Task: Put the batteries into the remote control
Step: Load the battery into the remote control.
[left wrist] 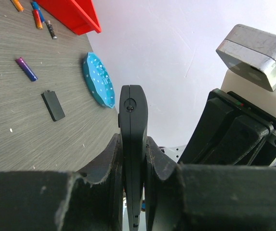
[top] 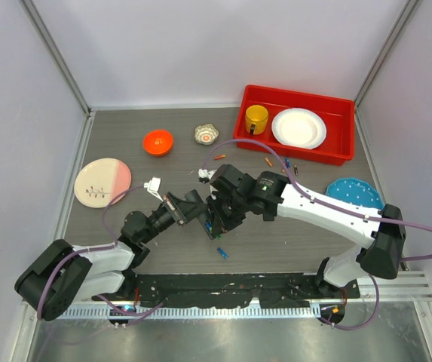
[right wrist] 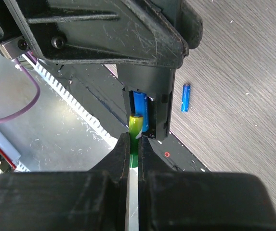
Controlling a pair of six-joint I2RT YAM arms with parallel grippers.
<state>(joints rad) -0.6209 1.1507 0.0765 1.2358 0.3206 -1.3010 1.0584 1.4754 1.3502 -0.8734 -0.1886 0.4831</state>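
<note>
My left gripper [left wrist: 134, 159] is shut on the black remote control [left wrist: 132, 125] and holds it edge-on above the table. In the right wrist view the remote [right wrist: 159, 91] shows its open recess, with a blue battery [right wrist: 141, 108] seated inside. My right gripper [right wrist: 134, 144] is shut on a green-yellow battery [right wrist: 136, 129] whose tip sits at the recess beside the blue one. In the top view both grippers meet mid-table, left [top: 200, 209] and right [top: 220, 216]. A loose blue battery [top: 222, 253] lies near the front edge; it also shows in the right wrist view [right wrist: 186, 97].
A purple battery [left wrist: 26, 69] and the black battery cover [left wrist: 53, 105] lie on the table near a teal plate [top: 354, 192]. More batteries [top: 268, 161] lie before the red bin [top: 295, 154], which holds a yellow cup [top: 256, 118] and a white plate [top: 298, 127]. An orange bowl [top: 157, 142] and a pink plate [top: 102, 182] stand at the left.
</note>
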